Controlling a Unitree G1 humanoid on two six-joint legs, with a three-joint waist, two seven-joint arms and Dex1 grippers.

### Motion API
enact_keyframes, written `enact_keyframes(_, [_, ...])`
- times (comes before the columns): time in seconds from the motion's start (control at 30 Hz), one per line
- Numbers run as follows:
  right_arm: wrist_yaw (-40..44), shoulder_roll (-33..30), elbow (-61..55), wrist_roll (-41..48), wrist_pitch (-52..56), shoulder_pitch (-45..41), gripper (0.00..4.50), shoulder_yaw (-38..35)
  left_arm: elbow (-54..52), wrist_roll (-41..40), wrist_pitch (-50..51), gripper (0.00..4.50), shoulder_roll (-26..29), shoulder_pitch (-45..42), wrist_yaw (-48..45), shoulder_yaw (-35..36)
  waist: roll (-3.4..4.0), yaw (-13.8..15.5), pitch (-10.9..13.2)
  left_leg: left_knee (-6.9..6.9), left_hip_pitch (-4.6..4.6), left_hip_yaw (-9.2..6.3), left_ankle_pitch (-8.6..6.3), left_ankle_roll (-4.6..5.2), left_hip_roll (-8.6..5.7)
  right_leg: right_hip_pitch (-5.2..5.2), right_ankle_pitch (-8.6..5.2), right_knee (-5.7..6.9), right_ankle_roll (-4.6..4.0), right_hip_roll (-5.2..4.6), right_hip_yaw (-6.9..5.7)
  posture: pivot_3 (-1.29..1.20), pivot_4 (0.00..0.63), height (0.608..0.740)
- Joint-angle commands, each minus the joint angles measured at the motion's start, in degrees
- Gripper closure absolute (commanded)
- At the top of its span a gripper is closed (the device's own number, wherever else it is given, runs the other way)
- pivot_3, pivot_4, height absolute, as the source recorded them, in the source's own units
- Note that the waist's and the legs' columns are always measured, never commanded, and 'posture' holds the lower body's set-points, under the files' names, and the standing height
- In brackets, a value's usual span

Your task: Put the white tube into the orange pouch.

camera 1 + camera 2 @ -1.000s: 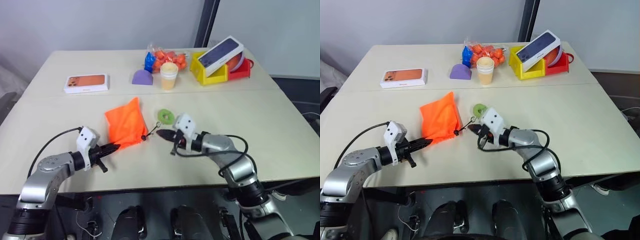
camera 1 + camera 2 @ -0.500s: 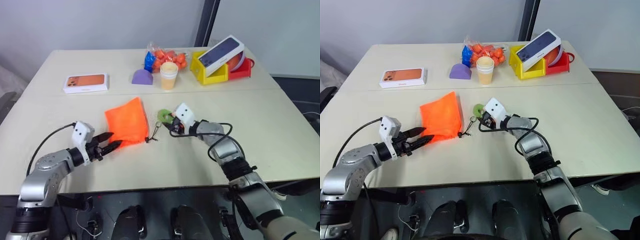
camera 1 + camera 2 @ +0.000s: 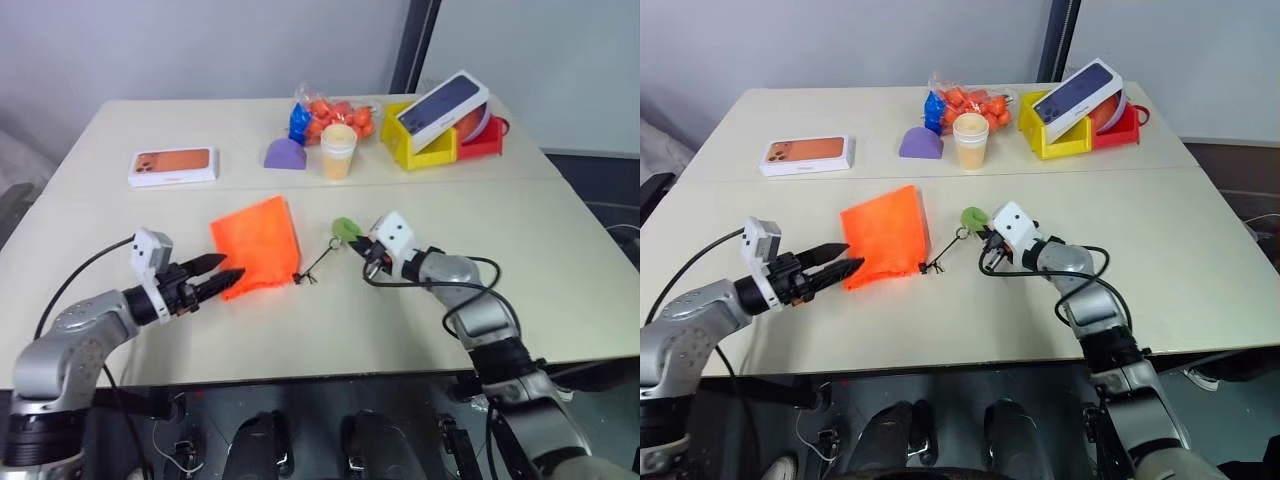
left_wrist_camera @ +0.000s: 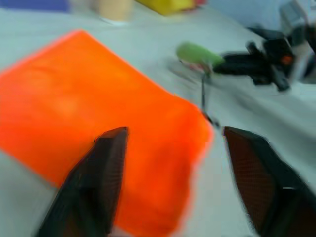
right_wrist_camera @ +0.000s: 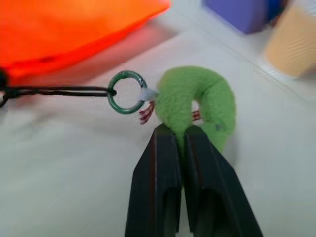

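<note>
Flat on table (image 3: 560, 250), orange pouch (image 3: 256, 255), cord rightward.

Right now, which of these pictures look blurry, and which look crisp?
Left wrist view: smeared all over, orange pouch and left gripper soft-edged. Right wrist view: crisp on the green ring, cup behind it out of focus. Both head views: sharp, evenly lit.

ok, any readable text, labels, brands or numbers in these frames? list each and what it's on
None can be read.
White box with an orange phone picture: no lettering can be made out.
Dark phone box on the yellow bin: print, if any, too small to read.
Clear bag of orange bits: its blue label is too small to read.
Pale orange cup: no print visible.
Orange pouch: plain, no print.
</note>
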Motion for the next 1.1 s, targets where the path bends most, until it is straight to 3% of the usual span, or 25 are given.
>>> enact_keyframes(0.03, [1.02,-1.07,-8.93,2.82,2.92,1.39,4.50,-1.45,-1.30,0.69,-0.08,0.06,2.27,-0.85,-0.99,-0.44,0.00,0.13,0.00,-0.05,0.02,-0.02,0.02,-0.05,0.00,0.00,-0.01,0.00,-0.01,0.00,-0.01,0.00,0.150,0.740])
enact_keyframes(0.27, [0.30,-0.34,-12.65,4.87,7.20,0.74,4.50,-1.72,1.67,7.08,-5.97,0.06,2.36,-9.94,-3.90,-8.68,-0.01,0.51,0.00,-0.03,-0.02,-0.05,-0.05,-0.18,-0.03,0.00,-0.05,-0.04,-0.12,-0.02,-0.03,0.00,0.150,0.740])
enact_keyframes(0.57, [-4.00,2.52,-7.58,4.36,9.72,-6.04,4.50,-2.40,20.50,22.26,-22.55,0.06,-0.23,-25.71,-17.26,-24.71,-0.01,0.32,0.00,-0.06,-0.05,-0.01,0.06,-0.03,-0.01,-0.07,-0.01,-0.01,-0.05,0.11,-0.03,0.00,0.150,0.740])
enact_keyframes(0.87, [-6.59,3.49,-7.58,4.79,10.26,-7.07,4.50,-2.32,38.05,28.61,-31.00,0.06,-7.18,-36.25,-22.95,-28.03,-0.01,0.49,0.00,0.03,-0.11,0.00,0.07,0.02,-0.03,-0.07,-0.01,0.01,0.00,0.18,-0.09,0.00,0.150,0.740])
enact_keyframes(1.1, [-7.45,4.31,-8.49,4.75,10.80,-6.48,4.50,-1.69,38.13,28.16,-26.41,0.06,-10.17,-36.84,-22.73,-27.23,-0.02,0.31,0.00,0.13,-0.10,-0.01,0.07,0.02,0.01,-0.07,-0.01,0.11,0.01,0.25,-0.08,0.00,0.150,0.740])
